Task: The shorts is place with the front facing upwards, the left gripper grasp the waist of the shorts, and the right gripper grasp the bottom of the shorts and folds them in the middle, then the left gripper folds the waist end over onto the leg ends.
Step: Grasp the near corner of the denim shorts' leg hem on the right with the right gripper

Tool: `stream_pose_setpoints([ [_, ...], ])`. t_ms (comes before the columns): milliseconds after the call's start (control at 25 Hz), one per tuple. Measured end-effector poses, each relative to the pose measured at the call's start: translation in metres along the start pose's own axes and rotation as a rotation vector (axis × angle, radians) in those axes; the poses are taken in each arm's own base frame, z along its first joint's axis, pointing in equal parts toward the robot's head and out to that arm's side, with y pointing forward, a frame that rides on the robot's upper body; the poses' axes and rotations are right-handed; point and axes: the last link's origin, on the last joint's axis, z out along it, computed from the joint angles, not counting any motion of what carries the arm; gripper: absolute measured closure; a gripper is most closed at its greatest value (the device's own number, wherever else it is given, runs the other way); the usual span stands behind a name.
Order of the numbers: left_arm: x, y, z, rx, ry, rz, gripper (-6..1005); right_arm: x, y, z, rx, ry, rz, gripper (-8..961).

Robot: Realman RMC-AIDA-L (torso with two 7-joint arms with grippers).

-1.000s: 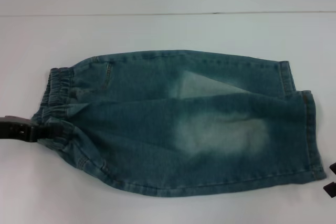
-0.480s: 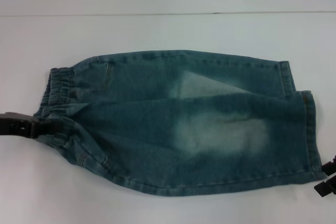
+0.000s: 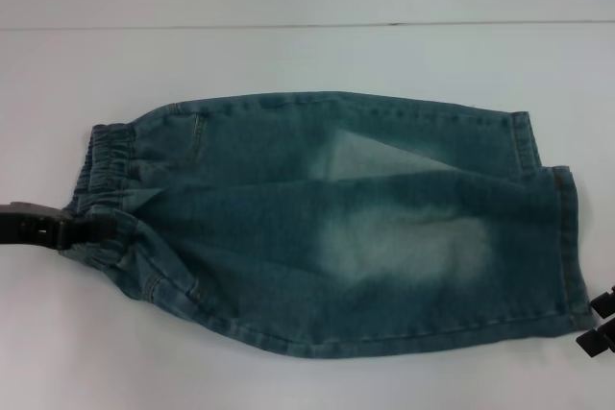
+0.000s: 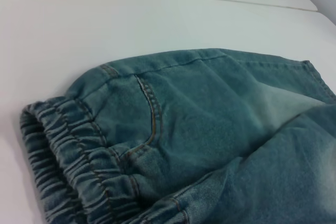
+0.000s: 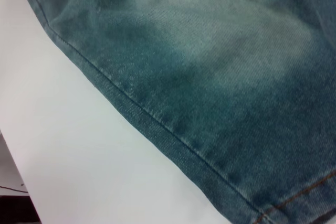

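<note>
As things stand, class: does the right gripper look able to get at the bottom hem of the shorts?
Probably yes. The right gripper sits over the table, just beside the hem corner of the shorts, with only bare table between and nothing lying on the hem.

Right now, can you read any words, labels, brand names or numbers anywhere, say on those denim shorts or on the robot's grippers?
None: no view shows readable text.
The shorts show only stitching and faded patches, no tag or logo.
The left gripper at the waistband and the right gripper by the leg hem show no readable markings.
The table carries no writing.
</note>
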Motion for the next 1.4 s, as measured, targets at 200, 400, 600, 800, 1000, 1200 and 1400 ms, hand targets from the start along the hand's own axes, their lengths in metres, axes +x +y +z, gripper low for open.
stream_pose_setpoints([
  [200, 0.000, 0.000, 0.000, 0.001, 0.000, 0.000, 903, -0.003, 0.000, 0.001, 0.002, 0.000, -0.007, 96],
  [400, 0.000, -0.001, 0.001, 0.005, 0.002, -0.001, 901, -0.008, 0.002, 0.003, -0.002, -0.006, -0.015, 111],
  [600, -0.001, -0.001, 0.001, 0.010, 0.004, -0.003, 899, -0.010, 0.003, 0.005, -0.007, -0.017, -0.016, 125],
  [800, -0.002, -0.001, 0.002, 0.008, 0.003, -0.004, 898, -0.015, 0.002, 0.005, 0.006, -0.038, -0.025, 139],
  [1000, -0.003, 0.000, 0.003, 0.005, 0.003, -0.007, 896, -0.018, 0.002, 0.007, 0.006, -0.053, -0.042, 153],
  [1200, -0.005, 0.000, 0.002, 0.006, 0.002, -0.010, 895, -0.019, 0.004, 0.010, -0.003, -0.046, -0.060, 237],
  [1400, -0.006, -0.001, 0.002, 0.006, 0.002, -0.012, 893, -0.018, 0.002, 0.010, 0.009, -0.041, -0.056, 339],
])
